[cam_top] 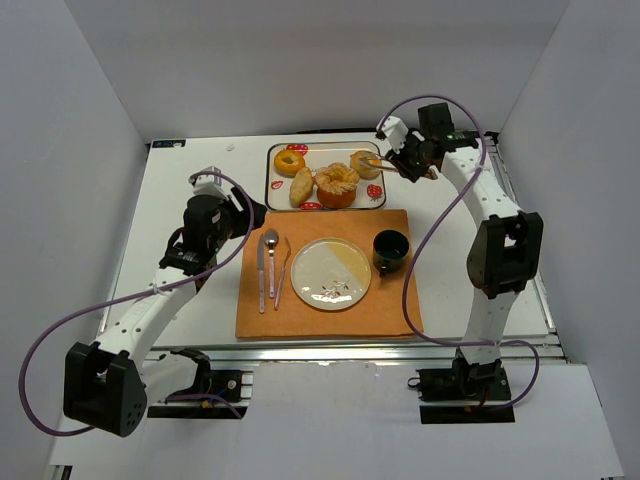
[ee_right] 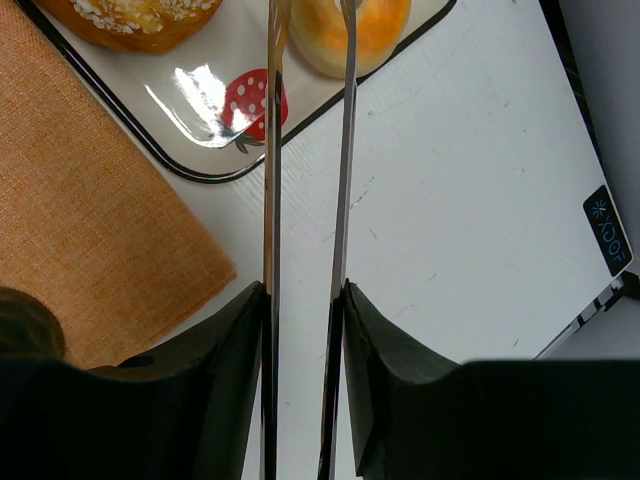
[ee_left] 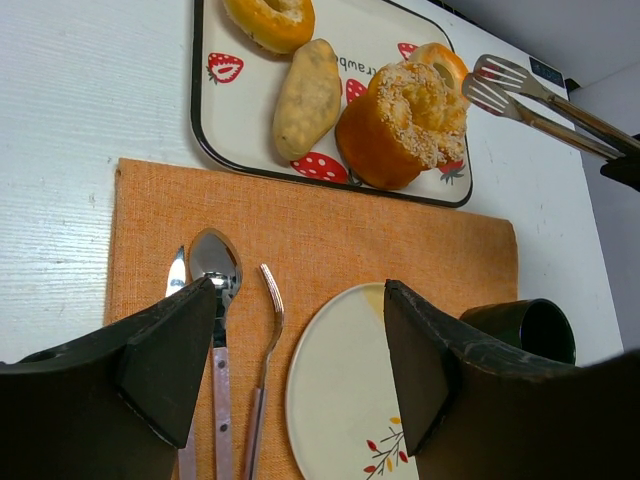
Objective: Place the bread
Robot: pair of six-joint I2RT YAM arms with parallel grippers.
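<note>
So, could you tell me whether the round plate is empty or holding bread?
Empty: the plate shows only its glaze and leaf print; the breads lie on the tray.

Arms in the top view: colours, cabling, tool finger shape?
Both the left arm and right arm have white links with black joint housings and black bases. A purple cable loops loosely along each. The left tool and right tool have matte black, blocky, wedge-like fingers. No markings visible.
</note>
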